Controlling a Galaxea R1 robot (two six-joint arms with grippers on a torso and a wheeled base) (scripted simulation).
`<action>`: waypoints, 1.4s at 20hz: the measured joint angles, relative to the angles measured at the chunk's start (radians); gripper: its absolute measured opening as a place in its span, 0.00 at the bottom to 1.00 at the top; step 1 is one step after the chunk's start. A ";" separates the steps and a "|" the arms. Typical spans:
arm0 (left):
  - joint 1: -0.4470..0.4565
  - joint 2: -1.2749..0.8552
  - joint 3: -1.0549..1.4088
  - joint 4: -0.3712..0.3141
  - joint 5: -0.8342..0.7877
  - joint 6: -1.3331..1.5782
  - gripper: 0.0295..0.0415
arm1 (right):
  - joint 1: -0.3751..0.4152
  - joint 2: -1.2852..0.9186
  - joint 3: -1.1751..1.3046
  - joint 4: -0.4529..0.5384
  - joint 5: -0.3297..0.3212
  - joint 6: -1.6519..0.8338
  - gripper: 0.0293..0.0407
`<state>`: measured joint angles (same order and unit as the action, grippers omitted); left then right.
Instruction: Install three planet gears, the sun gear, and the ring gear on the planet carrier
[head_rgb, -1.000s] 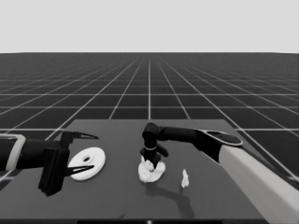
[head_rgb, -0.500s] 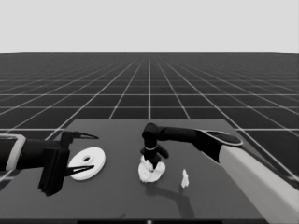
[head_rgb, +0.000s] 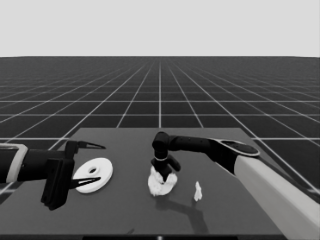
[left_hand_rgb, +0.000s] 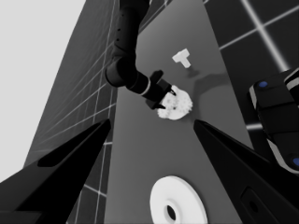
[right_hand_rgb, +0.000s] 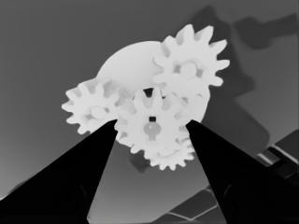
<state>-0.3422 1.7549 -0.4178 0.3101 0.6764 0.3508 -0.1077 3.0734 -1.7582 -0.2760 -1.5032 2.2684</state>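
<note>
at desk (head_rgb: 125, 220) centre, the right pincer (head_rgb: 164, 176) hangs directly over the smaller round part (head_rgb: 161, 184), arm reaching in from the right side. right wrist view: smaller round part (right_hand_rgb: 135, 70) carries four gears (right_hand_rgb: 152, 122); one sits at the centre w/ a small hole in its hub, three others mesh around it: one toward each side and one mostly hidden under the centre gear. right pincer fingers (right_hand_rgb: 79, 186) are spread apart, one on each side of the centre gear; the tips touch the teeth. the centre gear is clamped between them.

larger round part (head_rgb: 94, 175) lies flat on the desk's left portion, well apart from the gear cluster, central hole visible. left pincer (head_rgb: 87, 165) is parked above it at the desk's left end; fingers are wide apart per left wrist view, part (left_hand_rgb: 178, 205) lies on the desk between them, not gripped.

thin white piece (head_rgb: 198, 191) rests on the desk just to the right of the gear cluster, apart from it; left wrist view shows it as t-shaped (left_hand_rgb: 182, 58).
</note>
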 joint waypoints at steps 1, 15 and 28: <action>0.000 0.000 0.000 0.000 0.000 0.000 0.75 | 0.000 0.000 0.000 0.000 0.000 0.010 0.14; 0.000 0.000 0.000 0.000 0.000 0.000 0.75 | 0.000 0.000 0.000 0.000 0.000 0.109 0.80; 0.000 0.000 0.000 0.000 0.000 0.000 0.75 | 0.347 -0.022 0.100 0.322 -0.078 -0.867 0.81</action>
<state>-0.3422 1.7549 -0.4178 0.3101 0.6764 0.3508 0.2396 3.0515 -1.6586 0.0457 -1.5810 1.4017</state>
